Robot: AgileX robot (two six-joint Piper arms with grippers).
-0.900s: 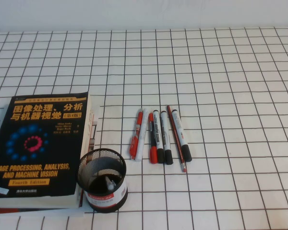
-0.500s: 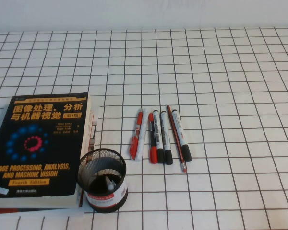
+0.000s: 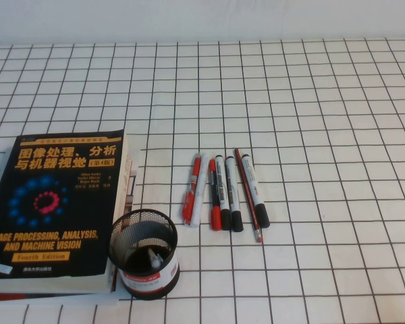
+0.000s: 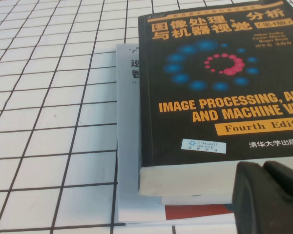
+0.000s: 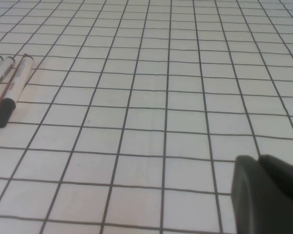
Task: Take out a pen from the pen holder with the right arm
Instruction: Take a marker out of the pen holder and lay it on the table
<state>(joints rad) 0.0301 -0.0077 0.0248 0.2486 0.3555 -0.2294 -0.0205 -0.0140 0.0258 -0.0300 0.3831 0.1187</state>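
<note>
1. The black wire-mesh pen holder (image 3: 144, 253) stands just beside the dark textbook (image 3: 54, 209), one grey pen (image 3: 153, 258) leaning inside; the right end effector (image 5: 260, 161), clenched empty, hangs over bare gridded tabletop (image 5: 151, 97) well apart, likely parked before reaching.
2. Only the wrist views show arms; the left end effector (image 4: 263, 168), clenched empty, hovers by the textbook's corner; only the high view shows the pen holder.

Right gripper (image 5: 259, 160), fingers pressed together, is hovering over the gridded tabletop (image 5: 176, 97); capped markers (image 5: 18, 74) are lying at its ten o'clock.
</note>
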